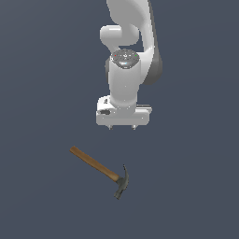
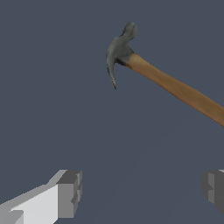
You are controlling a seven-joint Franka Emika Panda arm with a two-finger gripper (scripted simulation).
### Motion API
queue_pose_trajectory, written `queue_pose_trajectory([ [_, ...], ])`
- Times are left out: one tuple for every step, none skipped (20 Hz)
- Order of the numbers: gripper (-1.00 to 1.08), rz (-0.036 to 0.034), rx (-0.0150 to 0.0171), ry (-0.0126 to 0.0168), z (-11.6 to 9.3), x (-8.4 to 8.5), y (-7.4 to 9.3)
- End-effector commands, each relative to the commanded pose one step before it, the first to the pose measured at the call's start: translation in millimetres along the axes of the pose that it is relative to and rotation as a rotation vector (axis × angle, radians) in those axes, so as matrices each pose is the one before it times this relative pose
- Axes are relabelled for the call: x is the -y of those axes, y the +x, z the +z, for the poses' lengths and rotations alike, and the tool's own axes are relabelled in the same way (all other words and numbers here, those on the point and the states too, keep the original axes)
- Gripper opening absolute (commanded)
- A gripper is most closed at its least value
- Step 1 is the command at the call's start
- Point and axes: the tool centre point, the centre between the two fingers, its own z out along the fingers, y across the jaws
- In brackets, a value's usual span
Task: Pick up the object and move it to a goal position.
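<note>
A: Where was the claw hammer (image 1: 103, 172) lying?

B: Flat on the dark grey floor (image 1: 42, 93), slanting across it. In the exterior view, the brown wooden handle (image 1: 93, 164) ran from its free end at that view's left down toward the dark grey metal head (image 1: 122, 183) at that view's right. The curved claw pointed up the picture and the striking face down.

A: And the arm?

B: The white Panda arm (image 1: 128, 51) hung over the floor with the gripper (image 1: 122, 127) pointing straight down. The hammer lay below it in the exterior picture and a little toward that view's left, with clear floor between them. Nothing touched.

A: What about the fingers?

B: They were spread wide with nothing between them. In the wrist view, one grey pad (image 2: 70, 193) showed at one edge and the other at the opposite edge, bare floor in the gap. In the exterior view only two small tips poked out under the hand, so the wrist camera was the better witness.

A: Did the wrist camera see the hammer?

B: Yes, the head and much of the handle; the handle's far end ran out of frame. How high the gripper hung above the floor, I couldn't say.
</note>
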Motion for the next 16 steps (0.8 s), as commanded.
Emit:
queue_pose_trajectory([
  [1.00,0.00000,0.00000,0.00000,0.00,-0.01,0.00],
  [1.00,-0.00135,-0.00060,0.00043,-0.32,0.78,0.12],
  [1.00,-0.00404,-0.00180,0.00136,-0.97,2.32,0.34],
  [1.00,-0.00657,-0.00294,0.00222,-1.58,3.79,0.56],
  [1.00,-0.00907,-0.00407,0.00308,-2.19,5.27,0.76],
  [1.00,-0.01139,-0.00515,0.00392,-2.78,6.71,0.95],
  [1.00,-0.01162,-0.00533,0.00409,-2.89,6.99,0.96],
  [1.00,-0.00872,-0.00411,0.00317,-2.24,5.43,0.72],
  [1.00,-0.00589,-0.00290,0.00225,-1.60,3.86,0.48],
  [1.00,-0.00312,-0.00168,0.00131,-0.95,2.26,0.25],
  [1.00,-0.00068,-0.00055,0.00043,-0.34,0.75,0.03],
  [1.00,0.00121,0.00053,-0.00041,0.28,-0.69,-0.12],
  [1.00,0.00100,0.00092,-0.00073,0.58,-1.27,-0.04],
  [1.00,-0.00087,0.00034,-0.00028,0.34,-0.81,0.16],
  [1.00,-0.00299,0.00027,-0.00023,0.42,-0.24,0.38],
  [1.00,-0.00420,0.00012,-0.00012,0.44,-0.35,0.54],
])
